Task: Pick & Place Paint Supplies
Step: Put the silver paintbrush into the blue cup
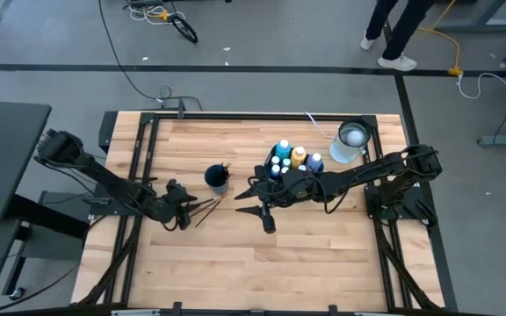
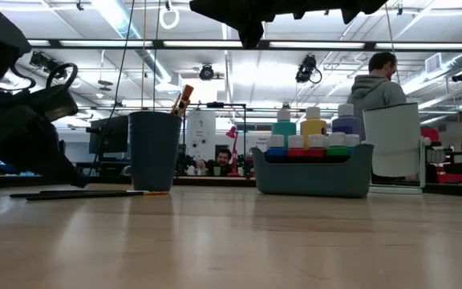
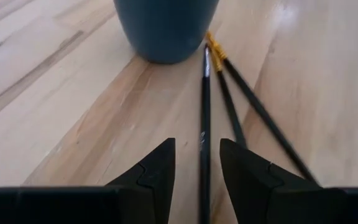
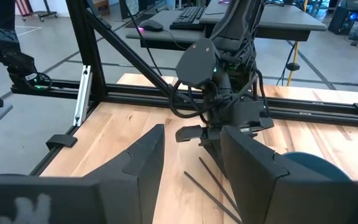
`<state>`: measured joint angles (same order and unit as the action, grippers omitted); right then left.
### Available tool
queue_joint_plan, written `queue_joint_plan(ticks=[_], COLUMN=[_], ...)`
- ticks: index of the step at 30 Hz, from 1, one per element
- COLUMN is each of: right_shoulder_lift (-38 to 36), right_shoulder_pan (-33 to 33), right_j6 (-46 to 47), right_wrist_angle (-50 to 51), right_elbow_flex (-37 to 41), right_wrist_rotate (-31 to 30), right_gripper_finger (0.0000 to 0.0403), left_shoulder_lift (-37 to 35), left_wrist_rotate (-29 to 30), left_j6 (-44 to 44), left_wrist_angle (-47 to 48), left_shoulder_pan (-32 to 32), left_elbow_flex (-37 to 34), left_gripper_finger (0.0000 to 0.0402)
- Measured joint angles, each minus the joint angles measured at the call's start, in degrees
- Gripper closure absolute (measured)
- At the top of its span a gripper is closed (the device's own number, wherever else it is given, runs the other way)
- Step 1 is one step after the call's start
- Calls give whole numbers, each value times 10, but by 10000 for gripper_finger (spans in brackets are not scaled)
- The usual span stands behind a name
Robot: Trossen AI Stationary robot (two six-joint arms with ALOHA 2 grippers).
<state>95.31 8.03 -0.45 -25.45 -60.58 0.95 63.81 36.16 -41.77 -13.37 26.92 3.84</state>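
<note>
- Three thin dark-handled paintbrushes (image 3: 229,106) lie flat on the desk (image 1: 262,254), left of centre in the high view, their bristle ends pointing toward a dark blue cup (image 1: 217,178).
- In the left wrist view one brush runs straight between the two fingers of the left pincer (image 3: 197,168); the other two lie just beside it, fanning away, and their yellow-banded tips almost touch the cup's base.
- The cup stands upright near the middle of the high view, with at least one brush standing in it, its end showing above the rim in the low view.
- The small white-capped bottles (image 1: 290,158) stand packed together in a grey-blue tray (image 2: 311,175), right of centre in both the high and low views; blue, yellow, red and green show.
- A white, metal-lined pot (image 1: 351,140) stands at the upper right of the desk, just beyond the tray.
- The left pincer is low over the desk, half open, its fingers astride one outer brush with a gap on each side; it grips nothing.
- The right pincer (image 1: 257,200) hangs above the desk just right of the cup, fingers parted and empty.
- A person in a grey hooded top (image 2: 375,80) stands behind the desk at the right of the low view.
</note>
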Motion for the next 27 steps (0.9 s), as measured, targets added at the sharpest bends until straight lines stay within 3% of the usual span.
queue_joint_plan(ticks=[10, 16, 27], right_shoulder_lift=[0, 0, 0], right_shoulder_pan=[0, 0, 0], right_j6=[0, 0, -1], right_wrist_angle=[0, 0, 0], right_elbow_flex=[0, 0, 0], right_wrist_rotate=[0, 0, 0], right_gripper_finger=[242, 242, 242], left_shoulder_lift=[79, 85, 86], left_wrist_rotate=[17, 15, 13], left_j6=[-48, -52, -61], left_wrist_angle=[-21, -32, -34], left_shoulder_pan=[0, 0, -1], left_elbow_flex=[2, 1, 1], left_gripper_finger=[267, 273, 374])
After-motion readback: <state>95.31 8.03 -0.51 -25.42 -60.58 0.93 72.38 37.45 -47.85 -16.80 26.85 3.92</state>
